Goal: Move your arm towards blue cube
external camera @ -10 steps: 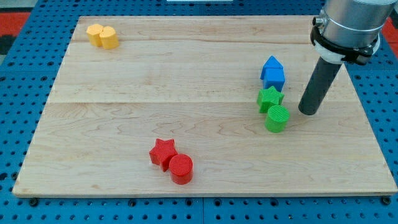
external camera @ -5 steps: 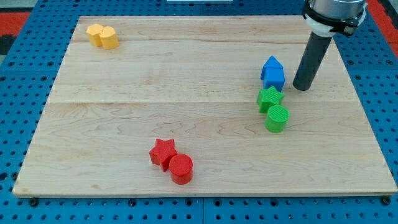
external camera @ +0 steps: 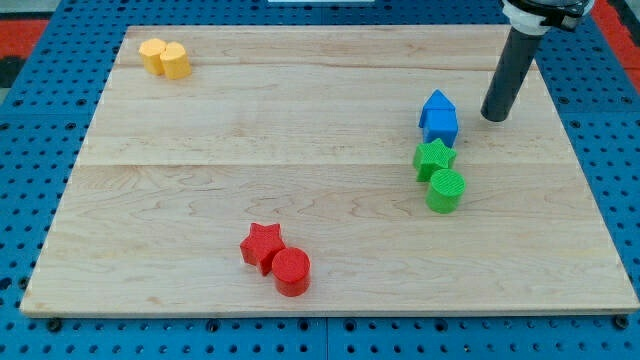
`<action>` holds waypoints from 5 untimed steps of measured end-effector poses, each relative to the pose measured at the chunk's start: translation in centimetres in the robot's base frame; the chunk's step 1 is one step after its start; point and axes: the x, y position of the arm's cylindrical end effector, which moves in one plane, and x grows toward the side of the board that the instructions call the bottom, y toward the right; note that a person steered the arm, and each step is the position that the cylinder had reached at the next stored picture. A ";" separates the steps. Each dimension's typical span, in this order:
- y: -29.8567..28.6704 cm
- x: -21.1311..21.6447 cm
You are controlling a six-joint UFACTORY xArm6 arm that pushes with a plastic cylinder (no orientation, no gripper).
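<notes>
Rod ends in bare tip [external camera: 494, 118], no jaws, holds nothing. Tip rests on board [external camera: 300, 190] near view's right edge, just right of blue cube [external camera: 440, 125], not touching. Blue block [external camera: 435, 103] sits tight behind cube; green star [external camera: 433, 158] and green cylinder [external camera: 446, 190] directly below. Risk: overshooting leftward shoves cube into neighbours, scattering cluster.

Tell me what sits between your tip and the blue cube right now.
Nothing: in the camera view only bare wood separates my tip from the blue cube. The tip stands apart, to the cube's right in the view.
</notes>
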 end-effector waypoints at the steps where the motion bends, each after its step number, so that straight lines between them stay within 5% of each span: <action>1: -0.7 1.1; 5: -0.6 2.8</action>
